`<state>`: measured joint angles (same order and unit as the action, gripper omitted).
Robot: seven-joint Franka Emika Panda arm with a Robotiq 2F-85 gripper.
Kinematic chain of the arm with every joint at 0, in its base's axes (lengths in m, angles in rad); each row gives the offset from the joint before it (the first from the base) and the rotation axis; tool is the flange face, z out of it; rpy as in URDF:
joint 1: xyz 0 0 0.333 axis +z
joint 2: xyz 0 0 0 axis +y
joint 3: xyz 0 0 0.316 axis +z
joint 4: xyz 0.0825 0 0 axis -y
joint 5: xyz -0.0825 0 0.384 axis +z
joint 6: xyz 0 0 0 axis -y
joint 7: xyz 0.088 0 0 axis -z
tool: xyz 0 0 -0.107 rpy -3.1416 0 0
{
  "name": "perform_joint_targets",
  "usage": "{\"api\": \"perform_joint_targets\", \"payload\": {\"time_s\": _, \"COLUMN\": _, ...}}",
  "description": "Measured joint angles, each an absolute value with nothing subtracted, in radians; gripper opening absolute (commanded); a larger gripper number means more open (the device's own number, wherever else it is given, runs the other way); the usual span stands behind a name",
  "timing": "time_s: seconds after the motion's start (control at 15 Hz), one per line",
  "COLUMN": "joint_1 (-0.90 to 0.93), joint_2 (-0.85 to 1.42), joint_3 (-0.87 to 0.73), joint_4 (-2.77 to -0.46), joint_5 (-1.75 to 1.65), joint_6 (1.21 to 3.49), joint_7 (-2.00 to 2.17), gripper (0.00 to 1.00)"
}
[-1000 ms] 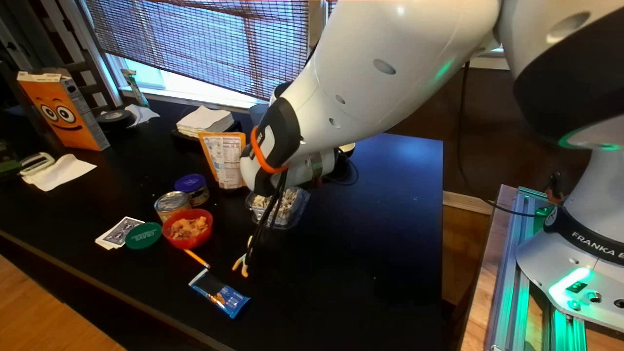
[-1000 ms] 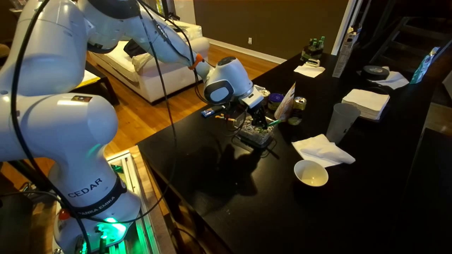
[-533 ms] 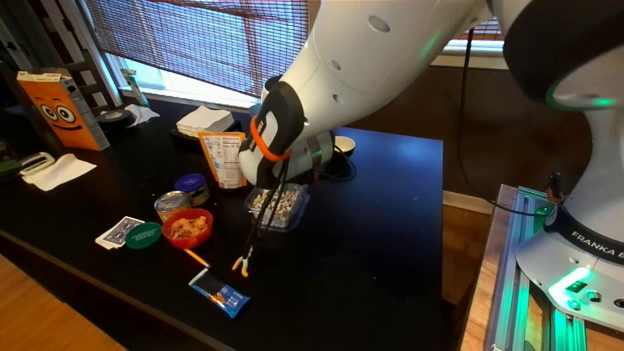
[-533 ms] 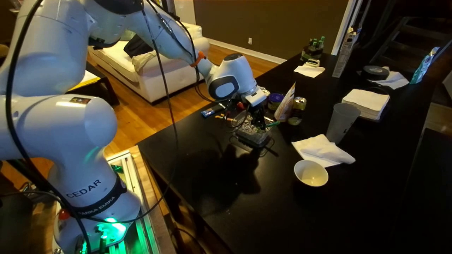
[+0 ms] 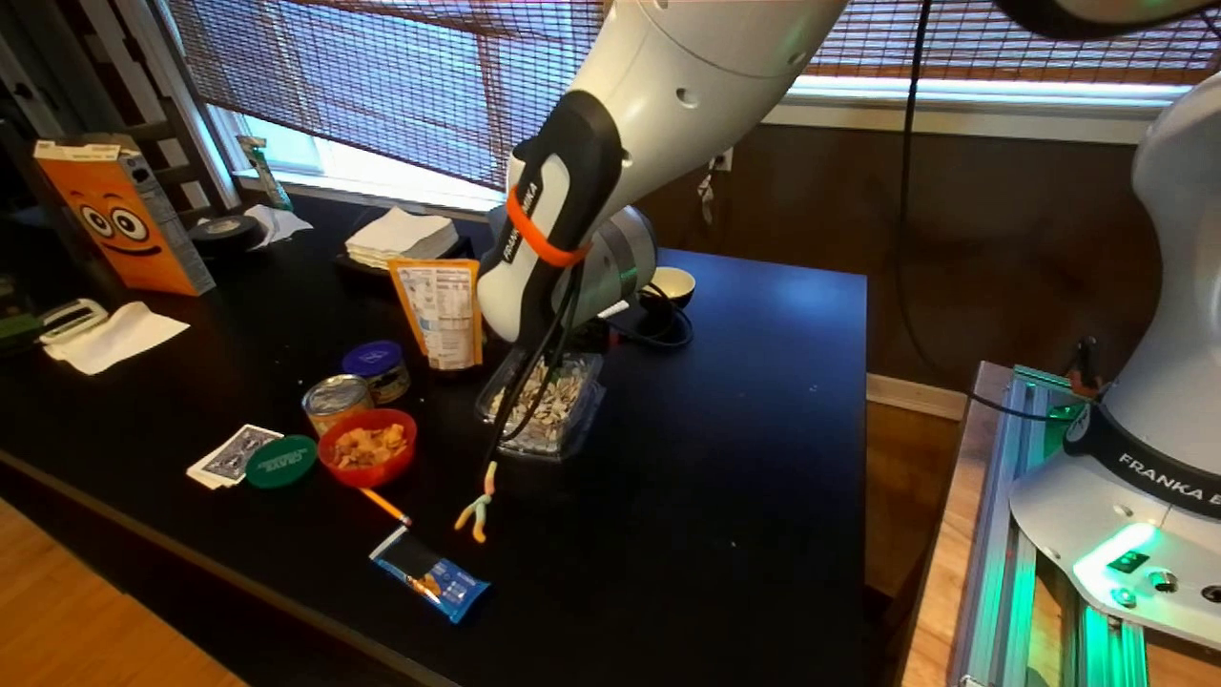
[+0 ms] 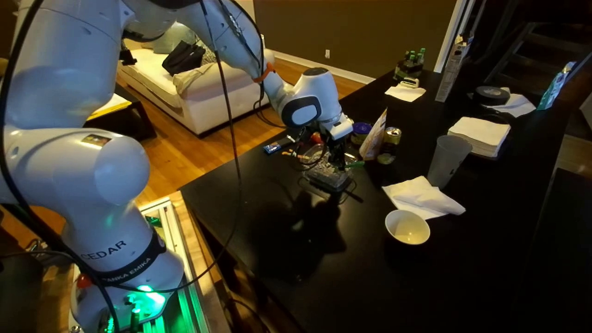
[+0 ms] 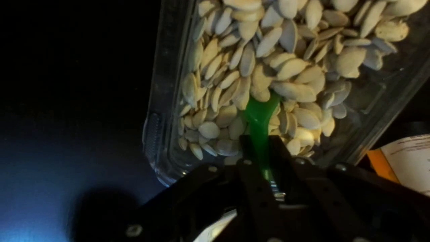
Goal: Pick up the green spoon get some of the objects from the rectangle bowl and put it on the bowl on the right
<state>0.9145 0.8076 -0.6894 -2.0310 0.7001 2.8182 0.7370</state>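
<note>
Seen from the wrist, a black gripper (image 7: 261, 143) has its jaws pressed together on the handle of a thin, bright green plastic spoon (image 7: 260, 112). The spoon's head lies among many pale beige, flat oval pieces (image 7: 290, 69), which partly cover it, inside a clear plastic rectangular tub (image 7: 166, 84) with rounded corners. In an exterior view, a white robot arm (image 6: 319, 88) hangs over this tub, which rests on a black table (image 6: 370, 277). A small round bowl (image 6: 407, 226), pale cream inside and dark outside, stands on the table in both exterior views, apart from the tub; just beside it lies a creased white napkin (image 6: 423, 198), near a tall translucent grey cup (image 6: 447, 159). In an exterior view, an orange-edged white pouch (image 5: 444, 315) stands near the tub, and a round red dish (image 5: 382, 477) of orange-brown flakes (image 5: 367, 446) sits farther off.
</note>
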Motion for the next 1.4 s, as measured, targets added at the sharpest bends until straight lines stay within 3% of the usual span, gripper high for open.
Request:
{"api": "perform_joint_targets", "payload": {"time_s": 0.67, "joint_1": 0.612, "joint_2": 0.671, "joint_3": -0.423, "joint_4": -2.03, "joint_5": 0.414, "joint_6": 2.818, "joint_7": 0.923, "gripper": 0.04}}
{"api": "perform_joint_targets", "payload": {"time_s": 1.4, "joint_1": 0.34, "joint_2": 0.597, "joint_3": -0.186, "joint_4": -2.029, "joint_5": 0.346, "joint_6": 2.765, "joint_7": 0.964, "gripper": 0.04}}
